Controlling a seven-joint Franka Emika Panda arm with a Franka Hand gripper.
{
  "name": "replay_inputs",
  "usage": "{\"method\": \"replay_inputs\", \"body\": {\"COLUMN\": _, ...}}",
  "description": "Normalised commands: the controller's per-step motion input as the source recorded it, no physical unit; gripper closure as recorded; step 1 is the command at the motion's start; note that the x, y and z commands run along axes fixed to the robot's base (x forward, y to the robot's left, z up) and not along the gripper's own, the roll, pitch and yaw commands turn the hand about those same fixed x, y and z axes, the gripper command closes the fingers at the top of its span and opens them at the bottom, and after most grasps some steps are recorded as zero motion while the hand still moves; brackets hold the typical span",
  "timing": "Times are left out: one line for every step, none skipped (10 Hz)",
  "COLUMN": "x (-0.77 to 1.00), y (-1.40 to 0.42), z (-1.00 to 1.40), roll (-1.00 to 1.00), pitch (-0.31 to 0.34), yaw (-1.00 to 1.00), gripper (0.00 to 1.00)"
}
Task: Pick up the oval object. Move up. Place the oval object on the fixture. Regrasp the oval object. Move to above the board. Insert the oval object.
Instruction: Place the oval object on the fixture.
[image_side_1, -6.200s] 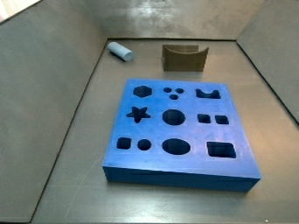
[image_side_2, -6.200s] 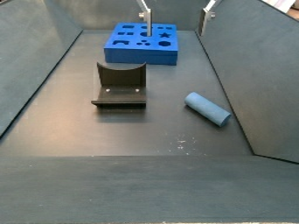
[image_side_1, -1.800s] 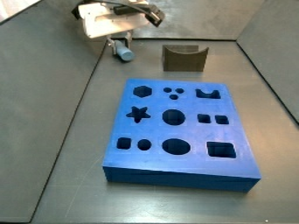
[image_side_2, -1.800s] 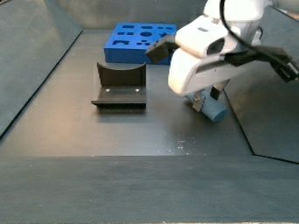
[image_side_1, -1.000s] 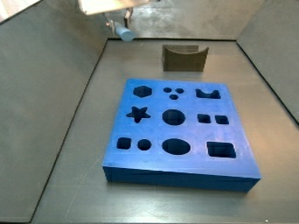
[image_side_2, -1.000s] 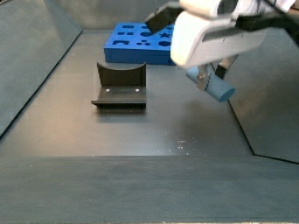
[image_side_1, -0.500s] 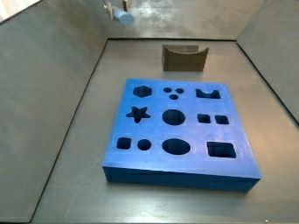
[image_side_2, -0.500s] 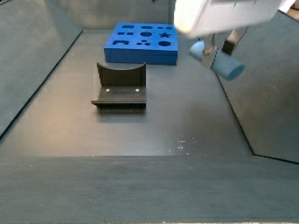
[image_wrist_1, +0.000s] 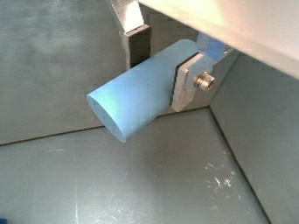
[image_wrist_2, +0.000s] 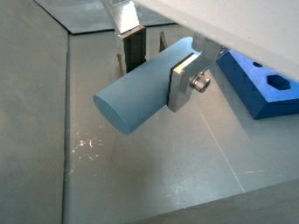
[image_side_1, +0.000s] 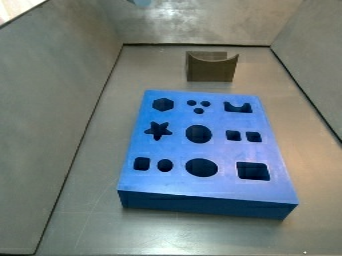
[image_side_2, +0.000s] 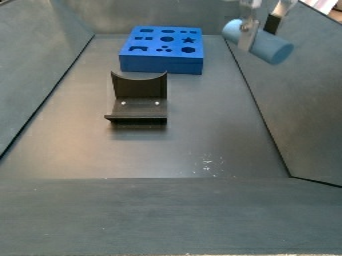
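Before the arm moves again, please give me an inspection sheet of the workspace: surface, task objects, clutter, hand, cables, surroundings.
Surface: dark grey floor, with small pale scuff marks in places.
Oval object: pale blue peg, clamped across its side between the fingers, lifted clear of the floor; also seen high in a side view.
Fixture: notched block, standing on the floor beyond the board, its notch unoccupied.
Board: blue slab, flat on the floor; none of its holes holds a piece.
Clutter: nothing seen.
Hand: the hand is shut on the oval object, up in the air near the side wall.
Cables: nothing seen.
Surroundings: grey walls enclose the floor.
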Motion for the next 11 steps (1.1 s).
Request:
{"method": "replay_inputs", "body": {"x": 1.0, "y": -0.29, "z": 0.24, "roll": 0.04, "pitch": 0.417, "yaw": -1.0, "gripper": 1.0}}
{"method": "replay_inputs", "body": {"x": 1.0, "y": -0.25, "z": 0.22, "roll": 0.03, "pitch": 0.467, "yaw": -1.0, "gripper": 1.0}}
{"method": "replay_inputs", "body": {"x": 1.0, "y": -0.23, "z": 0.2, "roll": 0.0, "pitch": 0.498, "yaw": -1.0, "gripper": 1.0}}
{"method": "replay_inputs", "body": {"x": 1.0, "y": -0.22, "z": 0.19, "roll": -0.01, "pitch": 0.535, "yaw": -1.0, "gripper": 1.0}}
{"method": "replay_inputs", "body": {"x": 1.0, "y": -0.2, "z": 0.17, "roll": -0.04, "pitch": 0.531, "yaw": -0.86, "gripper": 1.0}}
{"method": "replay_inputs", "body": {"x": 1.0, "y": -0.18, "z": 0.16, "roll": -0.06, "pitch": 0.446, "yaw": -0.62, "gripper": 1.0}}
{"method": "replay_inputs", "body": {"x": 1.0, "y": -0.17, "z": 0.15, "roll": -0.09, "pitch": 0.355, "yaw": -0.41, "gripper": 1.0}}
{"method": "replay_inputs", "body": {"x": 1.0, "y": -0.15, "z": 0.14, "roll": -0.09, "pitch": 0.266, "yaw": -0.23, "gripper": 1.0}}
{"method": "replay_inputs", "body": {"x": 1.0, "y": -0.14, "z": 0.13, "roll": -0.1, "pitch": 0.223, "yaw": -0.14, "gripper": 1.0}}
{"method": "replay_inputs", "body": {"x": 1.0, "y": -0.13, "z": 0.12, "roll": -0.1, "pitch": 0.202, "yaw": -0.11, "gripper": 1.0}}
{"method": "replay_inputs", "body": {"x": 1.0, "y": -0.11, "z": 0.11, "roll": -0.1, "pitch": 0.178, "yaw": -0.06, "gripper": 1.0}}
